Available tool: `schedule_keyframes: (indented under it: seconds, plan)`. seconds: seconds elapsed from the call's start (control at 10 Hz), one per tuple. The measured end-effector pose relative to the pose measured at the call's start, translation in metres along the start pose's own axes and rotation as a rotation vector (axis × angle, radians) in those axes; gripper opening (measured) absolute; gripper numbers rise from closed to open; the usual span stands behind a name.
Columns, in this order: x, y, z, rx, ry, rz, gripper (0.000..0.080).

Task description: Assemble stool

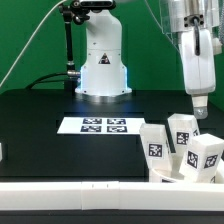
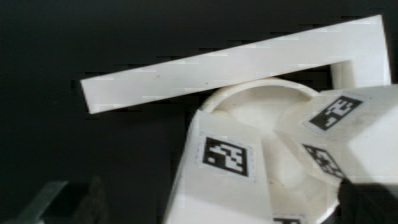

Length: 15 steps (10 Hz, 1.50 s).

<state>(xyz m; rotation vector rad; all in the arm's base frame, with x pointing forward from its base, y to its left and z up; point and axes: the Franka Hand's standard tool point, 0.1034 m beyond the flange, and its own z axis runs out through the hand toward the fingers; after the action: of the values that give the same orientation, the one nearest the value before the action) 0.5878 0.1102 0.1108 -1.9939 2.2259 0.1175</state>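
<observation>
3 legs (image 1: 180, 150) seemingly just below jaws.

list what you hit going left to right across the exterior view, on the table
robot base → marker board → leftmost leg of the stool cluster → gripper hanging above the legs at the exterior view's right
</observation>
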Motion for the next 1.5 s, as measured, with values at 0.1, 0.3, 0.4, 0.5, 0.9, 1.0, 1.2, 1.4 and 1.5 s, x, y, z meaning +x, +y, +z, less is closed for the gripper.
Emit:
schedule_keyframes:
  seconds: [0.1, 0.3, 0.4, 0.5, 0.9, 1.0, 1.2, 1.4, 1.5]
  plan:
    - [-0.001, 0.002, 0.0, -0.013, 0.012, -0.157, 0.0649]
    - [-0.006, -0.002, -0.006, -0.016, 0.029, -0.445, 0.0649]
    - [-0.009, -0.003, -0.007, -0.014, 0.028, -0.597, 0.0649]
    - [-0.012, -0.003, -0.007, -0.017, 0.028, -0.646, 0.0649]
    - [-0.01, -0.003, -0.006, -0.029, 0.039, -0.976, 0.0649]
    - [-0.014, 0.0, -0.005, -0.042, 0.049, -1.122, 0.0649]
    - [-0.017, 0.001, -0.004, -0.052, 0.04, -1.448, 0.0649]
    - [-0.013, 0.001, -0.004, -0.064, 0.042, -1.656, 0.0649]
    - [-0.012, 0.0, -0.004, -0.066, 0.042, -1.687, 0.0649]
